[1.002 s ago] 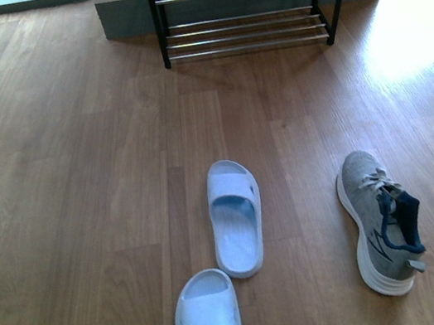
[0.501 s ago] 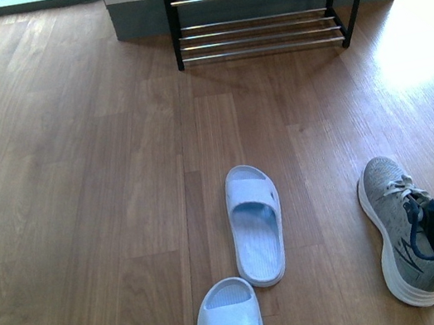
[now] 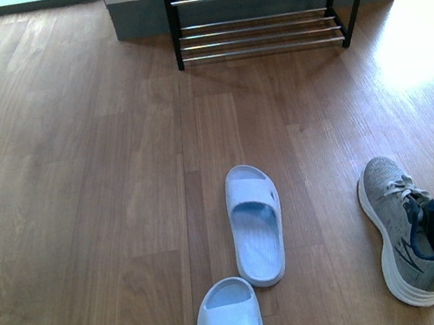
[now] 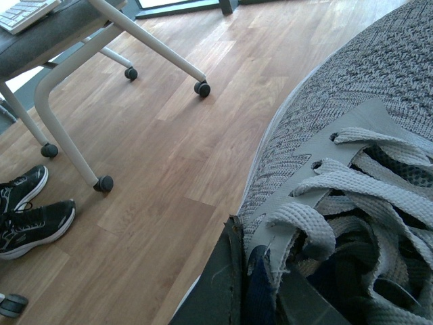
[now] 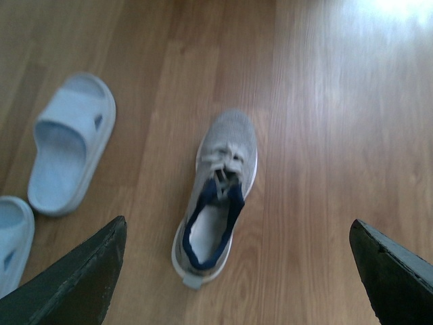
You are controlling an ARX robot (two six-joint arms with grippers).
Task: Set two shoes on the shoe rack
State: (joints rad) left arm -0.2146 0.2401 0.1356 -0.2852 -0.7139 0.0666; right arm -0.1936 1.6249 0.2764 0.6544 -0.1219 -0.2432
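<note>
One grey sneaker [image 4: 365, 115] fills the left wrist view, laces up, and my left gripper [image 4: 260, 294] is shut on its navy collar and tongue. The other grey sneaker [image 3: 403, 239] lies on the floor at the right, toe toward the shoe rack [image 3: 256, 4], which stands at the far wall with bare chrome shelves. In the right wrist view that sneaker [image 5: 220, 189] lies below and ahead of my open right gripper [image 5: 237, 271], whose dark fingers [image 5: 81, 277] stand wide apart. Neither arm shows in the front view.
Two pale blue slides [image 3: 255, 223] [image 3: 229, 324] lie on the wood floor left of the grounded sneaker. A white table leg with casters [image 4: 67, 142] and a pair of black sneakers [image 4: 27, 217] appear in the left wrist view.
Between two seconds and one second ago the front view shifted, so the shoes and rack sit further right and lower in the picture. Nothing in that view has moved since then.
</note>
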